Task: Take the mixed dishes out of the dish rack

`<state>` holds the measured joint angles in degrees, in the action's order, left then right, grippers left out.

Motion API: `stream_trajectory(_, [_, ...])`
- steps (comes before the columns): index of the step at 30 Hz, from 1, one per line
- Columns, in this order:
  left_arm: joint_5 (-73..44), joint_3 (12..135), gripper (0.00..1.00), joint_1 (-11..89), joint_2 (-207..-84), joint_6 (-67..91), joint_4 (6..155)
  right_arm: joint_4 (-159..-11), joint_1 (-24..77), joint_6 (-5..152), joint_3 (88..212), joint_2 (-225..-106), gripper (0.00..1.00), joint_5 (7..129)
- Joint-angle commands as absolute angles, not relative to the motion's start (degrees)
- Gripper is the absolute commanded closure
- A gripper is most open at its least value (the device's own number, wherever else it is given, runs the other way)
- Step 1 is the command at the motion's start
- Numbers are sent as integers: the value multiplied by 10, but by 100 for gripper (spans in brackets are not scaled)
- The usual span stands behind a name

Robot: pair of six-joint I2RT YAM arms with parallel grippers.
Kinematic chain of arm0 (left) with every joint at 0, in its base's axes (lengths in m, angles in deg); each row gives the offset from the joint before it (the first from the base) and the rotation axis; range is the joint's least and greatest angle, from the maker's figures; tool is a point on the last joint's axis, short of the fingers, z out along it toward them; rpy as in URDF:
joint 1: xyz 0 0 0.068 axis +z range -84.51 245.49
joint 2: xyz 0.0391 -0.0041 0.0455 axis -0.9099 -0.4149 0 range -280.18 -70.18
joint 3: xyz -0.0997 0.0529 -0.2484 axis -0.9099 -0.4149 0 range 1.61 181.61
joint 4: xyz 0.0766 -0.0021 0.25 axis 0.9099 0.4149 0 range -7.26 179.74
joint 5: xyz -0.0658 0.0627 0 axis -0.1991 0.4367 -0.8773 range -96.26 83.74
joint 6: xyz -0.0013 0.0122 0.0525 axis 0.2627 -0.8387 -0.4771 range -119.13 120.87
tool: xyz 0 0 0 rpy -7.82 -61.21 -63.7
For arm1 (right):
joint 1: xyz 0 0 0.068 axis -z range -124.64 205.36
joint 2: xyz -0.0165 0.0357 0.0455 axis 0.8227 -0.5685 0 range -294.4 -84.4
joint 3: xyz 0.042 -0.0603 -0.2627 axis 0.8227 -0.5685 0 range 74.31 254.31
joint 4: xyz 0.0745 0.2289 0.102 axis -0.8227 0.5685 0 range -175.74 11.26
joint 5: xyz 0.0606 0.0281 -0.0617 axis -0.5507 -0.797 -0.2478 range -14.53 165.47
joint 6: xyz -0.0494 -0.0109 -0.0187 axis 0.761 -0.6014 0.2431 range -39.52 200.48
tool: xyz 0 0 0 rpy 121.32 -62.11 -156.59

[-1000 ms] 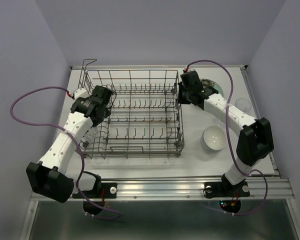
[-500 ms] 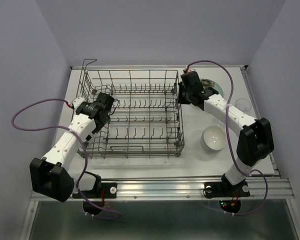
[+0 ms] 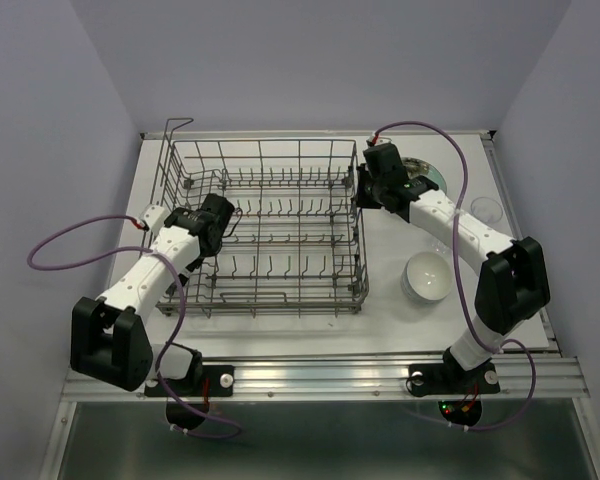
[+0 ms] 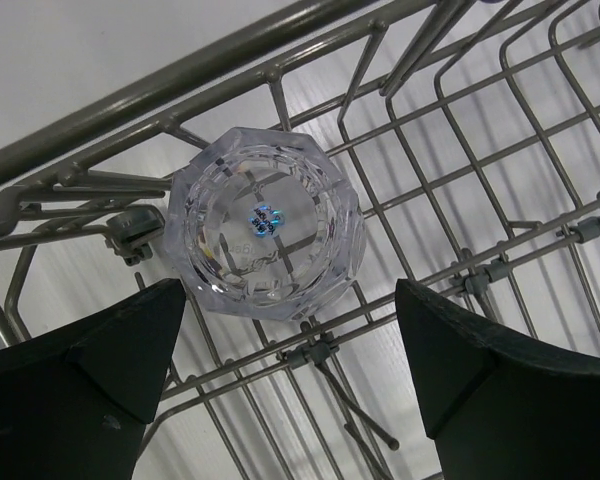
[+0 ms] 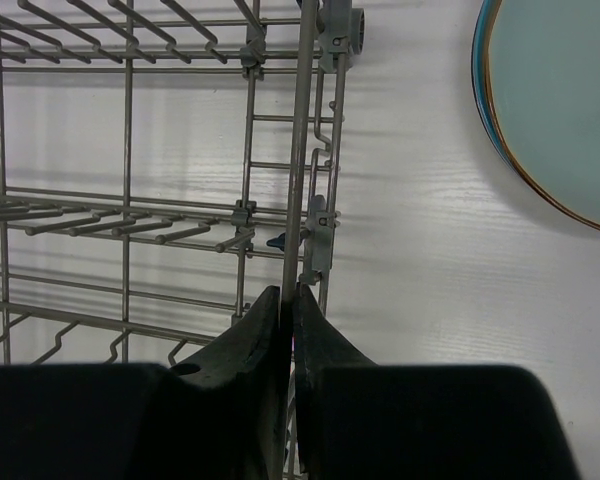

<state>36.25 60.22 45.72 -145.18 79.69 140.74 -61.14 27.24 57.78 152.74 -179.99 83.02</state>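
Left claw [image 4: 290, 305] spread wide, we now hang straight over a clear faceted glass [image 4: 265, 225], which holds nothing between our fingers yet. A second ago this arm was already over the nine o'clock side of the dish rack [image 3: 280, 160]; since then it has come lower and turned somewhat. The glass sits on the rack's floor wires near the nine o'clock side, close to the wall. It appears to show us its base, though through the clear facets we cannot be sure which way up it stands.

For the task, that shift means we have come down toward the glass and lined up on what looks like the one dish left inside; the rest of the rack shows only bare tines.

Right claw [image 5: 290, 300] has not moved: it is pinched shut on the top rim wire at about three o'clock, which we judge is steadying the rack.

Outside the rack, a white bowl [image 3: 427, 276] sits at four o'clock and a pale green plate [image 5: 560, 100] at two o'clock.
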Motion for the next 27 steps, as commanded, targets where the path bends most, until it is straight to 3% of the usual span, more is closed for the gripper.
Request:
stream_trajectory(1, [423,594,1,456,-1463,859,1421,-628,263,604,1511,-1792,99,768])
stream_trajectory(14, [471,582,5,457,-1501,937,1408,-635,263,618,1505,-1784,99,738])
stream_trajectory(16, [469,588,13,457,-1516,946,1419,-635,263,618,1504,-1783,99,736])
stream_trajectory(17, [470,593,26,457,-1518,949,1422,-635,263,618,1504,-1782,99,736])
stream_trajectory(19, [471,599,39,457,-1518,952,1436,-634,263,619,1503,-1781,99,737])
stream_trajectory(20, [470,600,52,457,-1517,959,1443,-634,263,620,1502,-1780,99,736])
stream_trajectory(25, [460,603,84,456,-1468,944,1447,-634,263,622,1502,-1781,99,730])
stream_trajectory(26, [458,608,97,455,-1459,927,1443,-635,263,622,1502,-1780,99,728])
stream_trajectory(27, [458,612,100,455,-1448,927,1441,-635,263,623,1503,-1780,99,727])
